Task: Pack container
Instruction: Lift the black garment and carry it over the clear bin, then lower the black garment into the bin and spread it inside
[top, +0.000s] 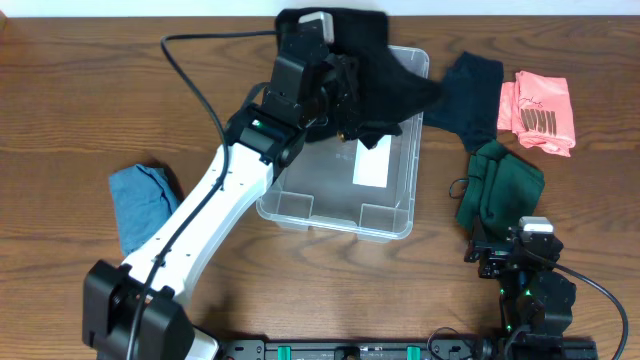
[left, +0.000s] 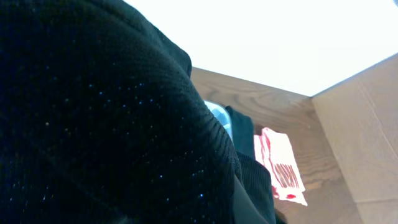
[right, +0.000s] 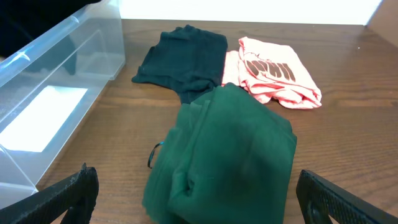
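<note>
**Black garment over the container: the drop-in is on**

Far left, a blue cloth (top: 140, 200) lies on the table (top: 60, 120). The left arm reaches diagonally from its near-left base across to the bin's far end with the wrist bent over. The left claw (top: 345, 100) is pressed together, pinching the black garment (top: 375, 65), which hangs bunched across the far rim. The container (top: 385, 215) sits mid-table, with only its white label (top: 372, 165) showing inside. By my reading, the step in hand is loading this piece. The next move calls for lowering the bundle inside the walls before letting go. To the right lie a dark garment (top: 472, 90), a pink one (top: 537, 112) and a green one (top: 497, 185). The right claw (right: 200, 199) is spread wide, raised well above the table at the green one's near edge.
</note>
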